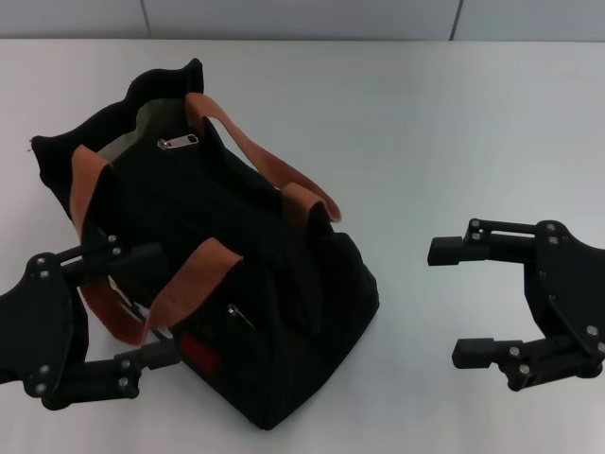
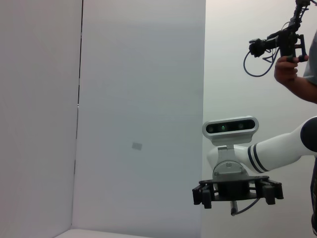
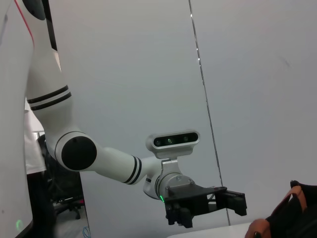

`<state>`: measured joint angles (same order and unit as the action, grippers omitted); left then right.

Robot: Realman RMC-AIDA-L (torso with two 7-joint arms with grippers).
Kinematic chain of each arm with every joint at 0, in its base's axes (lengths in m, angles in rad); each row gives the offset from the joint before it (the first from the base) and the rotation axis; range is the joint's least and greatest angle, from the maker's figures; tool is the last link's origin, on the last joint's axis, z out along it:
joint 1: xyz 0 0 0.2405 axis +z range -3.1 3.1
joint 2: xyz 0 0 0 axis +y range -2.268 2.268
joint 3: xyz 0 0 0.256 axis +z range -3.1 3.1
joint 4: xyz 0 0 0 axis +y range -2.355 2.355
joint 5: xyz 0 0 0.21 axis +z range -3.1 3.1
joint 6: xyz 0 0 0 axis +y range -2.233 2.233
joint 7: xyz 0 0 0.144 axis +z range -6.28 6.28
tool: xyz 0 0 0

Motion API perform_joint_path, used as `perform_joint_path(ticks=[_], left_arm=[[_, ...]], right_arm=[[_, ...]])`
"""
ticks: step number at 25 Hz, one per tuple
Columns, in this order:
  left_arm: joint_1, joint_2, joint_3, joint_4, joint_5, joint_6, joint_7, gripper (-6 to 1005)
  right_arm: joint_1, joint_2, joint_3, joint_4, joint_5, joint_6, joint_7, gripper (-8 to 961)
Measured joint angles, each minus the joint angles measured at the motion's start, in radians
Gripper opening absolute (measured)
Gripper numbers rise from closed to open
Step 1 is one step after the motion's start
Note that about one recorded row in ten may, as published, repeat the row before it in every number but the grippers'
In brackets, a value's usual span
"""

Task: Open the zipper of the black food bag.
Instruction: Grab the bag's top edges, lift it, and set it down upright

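Although both arms are in the head view, only the left gripper [image 1: 123,307] is at the black food bag [image 1: 246,284], low at the frame's left edge. Its fingers are spread wide: the upper one lies near an orange-brown handle [image 1: 184,288], the lower one sits by the bag's near corner beside the red label [image 1: 200,352]. It pinches nothing.

Bag position: left of centre, its long axis running from the upper left of the frame down toward the lower middle. The far end, upper left, gapes and shows a pale lining [image 1: 132,137]. A silver pull tab [image 1: 178,143] lies at that gaping end; a second, thinner silver pull [image 1: 239,317] sits on the near face by the label. Judgement: the upper tab belongs to the zipper [image 1: 236,213] along the top edge, though the black teeth cannot be traced against the black fabric.

Governing relation: the tab lies up the frame from the left gripper, well apart from it, at the far end of the bag.

Right gripper [image 1: 473,303]: right side of the frame, fingers spread, empty, well apart from the bag over the bare white table [image 1: 454,123].

Judgement: the left arm is nearer the bag body; neither is near the tab.
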<state>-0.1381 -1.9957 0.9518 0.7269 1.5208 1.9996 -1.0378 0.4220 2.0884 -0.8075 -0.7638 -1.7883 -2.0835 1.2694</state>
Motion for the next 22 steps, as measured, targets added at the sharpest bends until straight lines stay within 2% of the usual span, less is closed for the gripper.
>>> perform_joint_path(ticks=[10, 15, 17, 19, 22], left_arm=[[0.004, -0.005, -0.028, -0.001, -0.001, 0.001, 0.013, 815], [0.035, 0.026, -0.323, -0.143, 0.006, -0.029, 0.128, 809], [0.036, 0.034, -0.402, -0.196, 0.007, -0.094, 0.159, 807], [0.029, 0.036, -0.443, -0.222, 0.008, -0.194, 0.181, 805], [-0.008, 0.033, -0.424, -0.222, 0.059, -0.315, 0.185, 802]], right_arm=[[0.002, -0.002, -0.001, 0.004, 0.009, 0.003, -0.001, 839], [-0.006, -0.003, 0.0, 0.004, 0.009, 0.001, -0.001, 839], [-0.006, -0.003, -0.001, 0.003, 0.009, 0.002, -0.001, 839], [-0.004, -0.003, -0.001, 0.005, 0.009, 0.003, -0.001, 839], [0.008, -0.005, -0.002, 0.011, 0.006, 0.002, -0.001, 839]])
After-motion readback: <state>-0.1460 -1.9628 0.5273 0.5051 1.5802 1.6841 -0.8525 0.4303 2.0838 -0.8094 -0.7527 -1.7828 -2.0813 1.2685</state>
